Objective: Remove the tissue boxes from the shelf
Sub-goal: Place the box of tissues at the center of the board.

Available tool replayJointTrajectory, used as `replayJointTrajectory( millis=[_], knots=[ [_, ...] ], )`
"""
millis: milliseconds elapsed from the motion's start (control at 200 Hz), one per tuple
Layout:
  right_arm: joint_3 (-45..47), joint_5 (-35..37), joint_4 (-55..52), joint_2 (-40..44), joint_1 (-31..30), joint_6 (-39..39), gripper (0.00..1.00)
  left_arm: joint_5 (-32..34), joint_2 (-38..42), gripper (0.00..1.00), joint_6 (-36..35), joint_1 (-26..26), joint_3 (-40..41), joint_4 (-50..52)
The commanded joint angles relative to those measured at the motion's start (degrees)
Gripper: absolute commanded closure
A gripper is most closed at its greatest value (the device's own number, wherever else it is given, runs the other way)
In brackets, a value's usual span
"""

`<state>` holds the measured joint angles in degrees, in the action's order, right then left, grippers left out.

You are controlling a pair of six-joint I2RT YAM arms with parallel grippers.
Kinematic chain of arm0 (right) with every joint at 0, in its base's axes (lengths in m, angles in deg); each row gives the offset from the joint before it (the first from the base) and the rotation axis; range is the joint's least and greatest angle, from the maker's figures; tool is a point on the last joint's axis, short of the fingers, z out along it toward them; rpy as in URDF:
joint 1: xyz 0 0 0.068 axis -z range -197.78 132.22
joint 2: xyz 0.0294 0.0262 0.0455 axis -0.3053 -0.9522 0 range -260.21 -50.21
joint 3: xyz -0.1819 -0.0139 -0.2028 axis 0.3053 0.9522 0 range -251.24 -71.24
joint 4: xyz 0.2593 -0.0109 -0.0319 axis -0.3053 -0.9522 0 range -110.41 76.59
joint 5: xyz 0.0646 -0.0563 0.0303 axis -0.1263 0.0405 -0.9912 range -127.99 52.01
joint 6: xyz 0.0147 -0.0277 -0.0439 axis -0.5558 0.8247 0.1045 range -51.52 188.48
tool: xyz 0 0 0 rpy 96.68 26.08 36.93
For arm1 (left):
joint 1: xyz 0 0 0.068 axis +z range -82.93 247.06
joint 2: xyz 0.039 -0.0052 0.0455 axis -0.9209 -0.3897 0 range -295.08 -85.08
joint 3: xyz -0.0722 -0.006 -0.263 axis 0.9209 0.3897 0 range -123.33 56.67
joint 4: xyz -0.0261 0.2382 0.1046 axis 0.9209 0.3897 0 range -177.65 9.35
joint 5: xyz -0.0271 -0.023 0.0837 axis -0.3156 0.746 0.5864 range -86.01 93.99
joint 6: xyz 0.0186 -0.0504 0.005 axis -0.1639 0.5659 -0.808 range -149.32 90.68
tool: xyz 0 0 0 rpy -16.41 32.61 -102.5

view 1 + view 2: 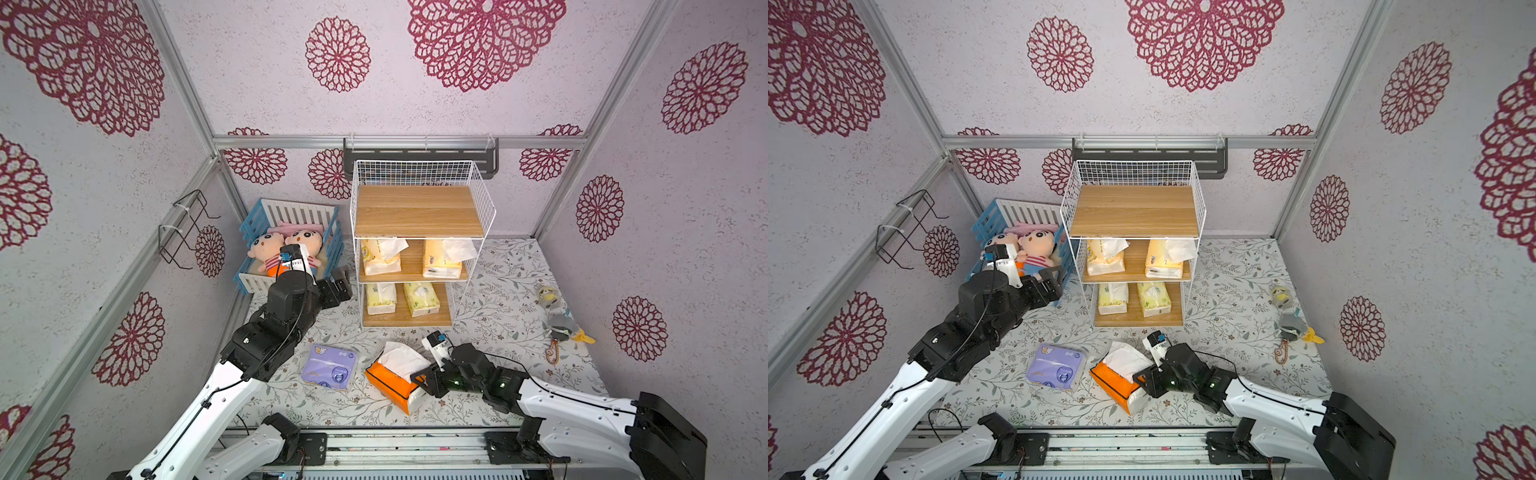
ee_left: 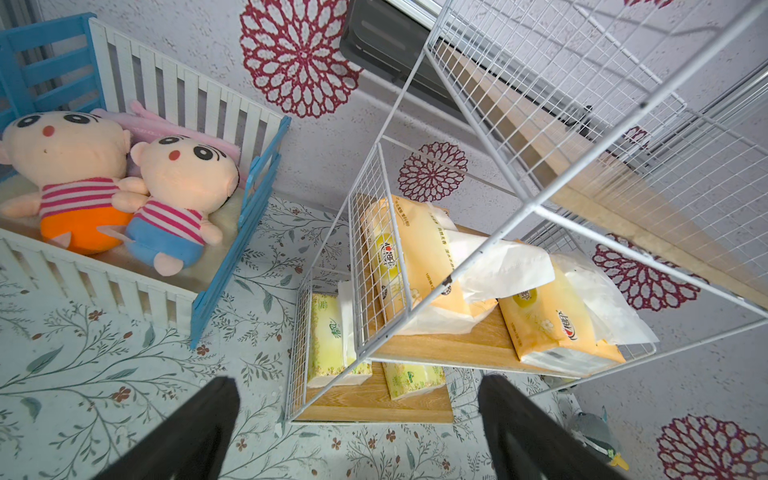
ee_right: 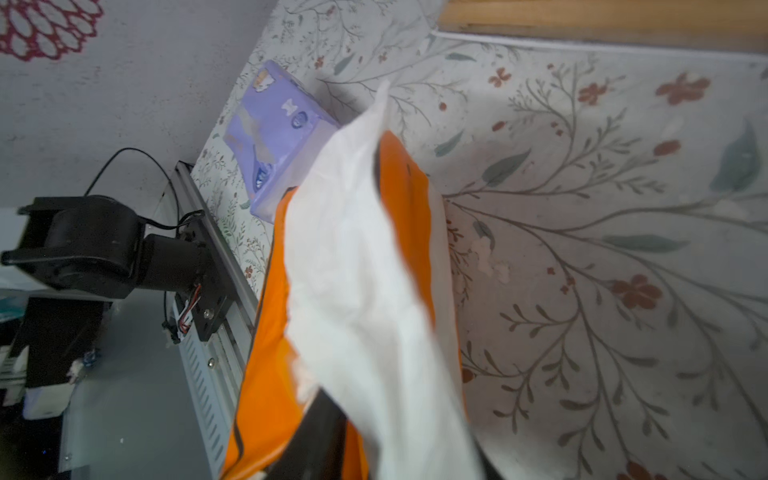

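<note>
At the back of the floral table [image 1: 498,291], the shelf [image 1: 417,208] is standing against the wall under a black wall rack [image 1: 419,153], its top board bare. Two cream packs [image 1: 380,259] are lying side by side on the middle tier, each spilling loose white tissue toward the front. Two yellow-green packs [image 1: 420,298] are lying side by side on the bottom tier.

A blue-and-white crate [image 1: 291,210] holding two plush dolls [image 1: 305,241] is sitting just beside the shelf on the robot's left, leaving a narrow gap. The left gripper [image 1: 340,284] is hanging over that gap near the shelf's front corner. Its fingers [image 2: 199,424] are spread wide apart and holding nothing. In the left wrist view, the shelf's white wire side panel is standing between the gripper and the nearer packs on both tiers.

In front of the shelf, the lavender pack [image 1: 329,368] and the orange pack [image 1: 392,384] are lying on the table just beside each other. The right gripper [image 1: 424,380] is sitting at the orange pack's end, touching it. White tissue billowing from that pack is covering the jaws in the right wrist view, so I cannot tell whether they are clamping it or standing free.

Small toys [image 1: 561,326] and a bead chain [image 1: 550,353] are lying well off to the right.
</note>
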<state>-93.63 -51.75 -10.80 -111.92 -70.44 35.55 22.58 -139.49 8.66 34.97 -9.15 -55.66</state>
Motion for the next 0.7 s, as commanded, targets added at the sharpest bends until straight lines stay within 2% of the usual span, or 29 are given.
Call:
replayJointTrajectory(
  millis=[0,95,235,430,585,696],
  knots=[
    [-3.7,5.9,-3.3,0.7,-0.2,0.6,0.50,-0.1,0.7,0.03,0.2,0.0,1.0,-0.8],
    [-6.9,12.9,-11.1,3.2,-0.2,-1.2,0.43,0.4,1.9,0.03,0.5,0.0,2.8,-1.3],
    [-13.3,19.9,-24.3,7.5,-0.2,-6.1,0.42,0.3,3.3,0.03,0.7,0.0,4.2,-1.6],
    [-17.0,18.5,-37.6,10.6,-1.2,-17.5,0.50,0.7,4.8,0.03,0.5,0.0,5.3,-1.6],
    [-14.6,18.1,-41.3,10.5,-5.0,-24.9,0.53,1.0,4.7,0.03,0.4,0.1,6.2,-1.2],
    [-11.4,17.6,-37.7,8.6,-8.6,-30.1,0.54,-0.9,3.5,0.03,0.5,1.6,7.6,-1.9]
  ],
)
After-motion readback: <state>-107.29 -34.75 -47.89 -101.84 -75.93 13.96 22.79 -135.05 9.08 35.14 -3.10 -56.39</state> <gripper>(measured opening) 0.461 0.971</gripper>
